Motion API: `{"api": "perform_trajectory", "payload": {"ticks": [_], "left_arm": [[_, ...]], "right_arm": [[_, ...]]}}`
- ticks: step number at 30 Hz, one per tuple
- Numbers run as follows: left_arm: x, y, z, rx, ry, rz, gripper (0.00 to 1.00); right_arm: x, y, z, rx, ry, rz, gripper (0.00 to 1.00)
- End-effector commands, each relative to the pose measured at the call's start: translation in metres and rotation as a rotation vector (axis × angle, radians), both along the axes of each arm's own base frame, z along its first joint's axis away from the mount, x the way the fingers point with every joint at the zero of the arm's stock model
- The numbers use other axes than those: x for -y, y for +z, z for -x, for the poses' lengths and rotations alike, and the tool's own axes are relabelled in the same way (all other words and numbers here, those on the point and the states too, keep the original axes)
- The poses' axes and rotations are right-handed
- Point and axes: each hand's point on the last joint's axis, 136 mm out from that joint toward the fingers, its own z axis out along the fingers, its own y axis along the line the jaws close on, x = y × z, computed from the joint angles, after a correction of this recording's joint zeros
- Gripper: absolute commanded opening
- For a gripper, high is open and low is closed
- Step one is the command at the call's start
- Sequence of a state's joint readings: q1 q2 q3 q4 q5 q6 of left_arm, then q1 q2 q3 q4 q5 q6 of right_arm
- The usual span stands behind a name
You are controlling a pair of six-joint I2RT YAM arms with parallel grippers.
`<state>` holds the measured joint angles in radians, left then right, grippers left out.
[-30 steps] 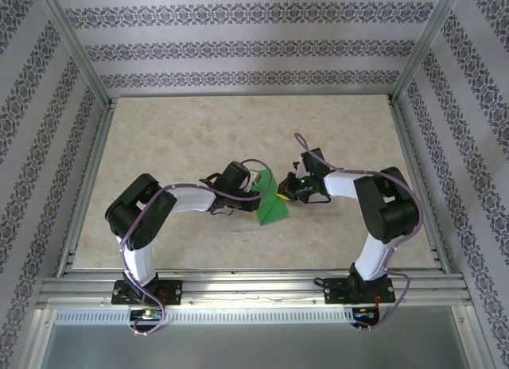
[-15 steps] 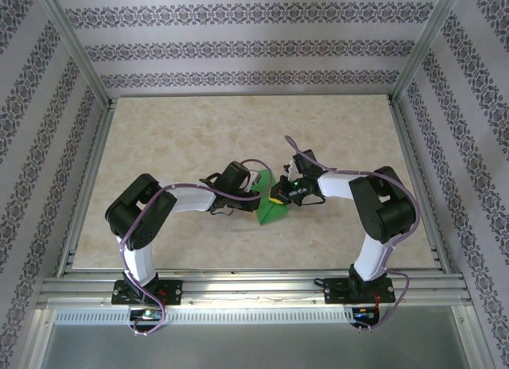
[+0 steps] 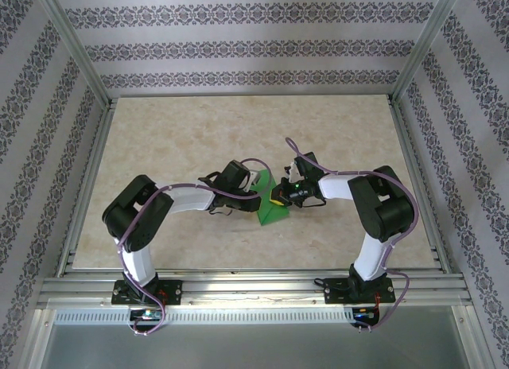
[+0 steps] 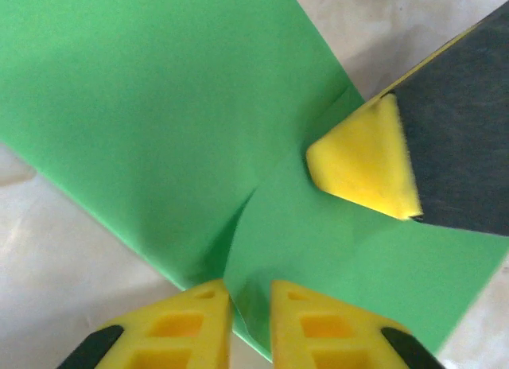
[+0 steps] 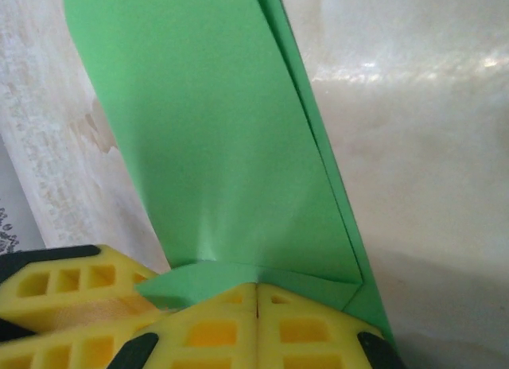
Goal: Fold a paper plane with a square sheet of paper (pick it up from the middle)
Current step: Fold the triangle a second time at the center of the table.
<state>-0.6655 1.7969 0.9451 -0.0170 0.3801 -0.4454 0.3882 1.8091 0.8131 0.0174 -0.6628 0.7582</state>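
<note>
- On your left, the left arm (image 3: 147,214) reaches from its base toward the middle of the table (image 3: 175,138).
- The left gripper (image 3: 250,196) is low at the left edge of the green sheet of paper (image 3: 268,212).
- In the left wrist view its two yellow fingertips (image 4: 187,325) stand a little apart, with only a narrow gap between them. A crease of the sheet runs down into this gap. The pads do not look pressed onto it.
- The sheet lies near the middle of the table, between the two grippers. It is partly folded. From above you see it as a pointed green shape, with the narrow end away from the arm bases and the wide end toward them.
- In the left wrist view, one flap lies over another and their edges meet at the crease.
- The right gripper (image 3: 277,199) touches the sheet on its right side. In the left wrist view its yellow tip rests on the green surface, just beside the crease.
- In the right wrist view the right fingers (image 5: 310,329) are closed together, with no gap. A small folded strip of the sheet lies across their tips. Whether a layer is nipped between them, you cannot tell.
- On your right, the right arm (image 3: 382,210) bends inward from its base to the sheet.
</note>
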Motion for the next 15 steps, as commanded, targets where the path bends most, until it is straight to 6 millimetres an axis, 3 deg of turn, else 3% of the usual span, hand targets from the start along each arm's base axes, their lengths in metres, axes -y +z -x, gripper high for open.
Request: {"api": "perform_trajectory", "payload": {"ticks": [1, 6, 10, 15], "left_arm": [[-0.001, 0.043, -0.008, 0.019, 0.072, 0.059, 0.22], [0.003, 0.065, -0.002, -0.032, 0.165, 0.169, 0.15], [0.028, 0.072, 0.009, -0.123, 0.149, 0.291, 0.05], [0.053, 0.054, 0.018, -0.248, 0.143, 0.302, 0.00]], "right_arm": [[0.024, -0.035, 0.024, -0.107, -0.031, 0.128, 0.00], [0.024, -0.033, 0.022, -0.103, -0.034, 0.128, 0.00], [0.024, -0.032, 0.021, -0.098, -0.040, 0.130, 0.00], [0.025, -0.033, 0.022, -0.100, -0.039, 0.136, 0.00]]}}
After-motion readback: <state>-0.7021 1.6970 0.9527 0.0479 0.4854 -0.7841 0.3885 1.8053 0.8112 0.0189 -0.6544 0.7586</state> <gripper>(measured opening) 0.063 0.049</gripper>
